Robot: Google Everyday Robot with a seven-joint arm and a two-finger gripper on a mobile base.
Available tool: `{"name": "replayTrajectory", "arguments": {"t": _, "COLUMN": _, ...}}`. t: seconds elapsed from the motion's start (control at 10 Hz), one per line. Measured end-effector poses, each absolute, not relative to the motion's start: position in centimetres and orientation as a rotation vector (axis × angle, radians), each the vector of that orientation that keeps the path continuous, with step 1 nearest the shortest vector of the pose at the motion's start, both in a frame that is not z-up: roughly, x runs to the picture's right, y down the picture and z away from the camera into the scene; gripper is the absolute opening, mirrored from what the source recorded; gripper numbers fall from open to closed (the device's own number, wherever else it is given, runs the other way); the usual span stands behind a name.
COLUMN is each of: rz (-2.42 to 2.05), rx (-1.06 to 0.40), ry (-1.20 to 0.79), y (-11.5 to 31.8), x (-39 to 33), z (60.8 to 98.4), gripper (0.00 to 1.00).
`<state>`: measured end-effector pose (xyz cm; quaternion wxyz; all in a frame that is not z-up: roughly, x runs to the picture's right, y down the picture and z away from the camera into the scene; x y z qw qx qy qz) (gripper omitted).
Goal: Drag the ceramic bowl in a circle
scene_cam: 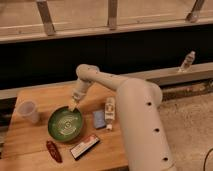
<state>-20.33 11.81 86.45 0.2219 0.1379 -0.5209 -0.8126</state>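
The green ceramic bowl (65, 123) sits on the wooden table (35, 145), left of centre. My white arm reaches over from the right and bends down to the bowl. My gripper (73, 106) is at the bowl's far right rim, touching or just inside it.
A clear plastic cup (28, 111) stands left of the bowl. A blue packet (99, 118) and a white bottle (110, 112) lie right of it. A red-brown packet (53, 151) and a red snack bar (84, 146) lie in front. A bottle (187, 61) stands on the far ledge.
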Motion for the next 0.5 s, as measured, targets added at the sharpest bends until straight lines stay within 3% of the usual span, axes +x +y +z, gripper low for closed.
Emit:
{"name": "replayTrajectory", "arguments": {"t": 0.1, "rz": -2.245, "rx": 0.381, "ry": -1.439, "y": 11.80, "x": -20.29, "z": 86.46, "gripper": 0.78}}
{"name": "replayTrajectory", "arguments": {"t": 0.5, "rz": -2.245, "rx": 0.381, "ry": -1.438, "y": 11.76, "x": -20.30, "z": 86.46, "gripper": 0.80}}
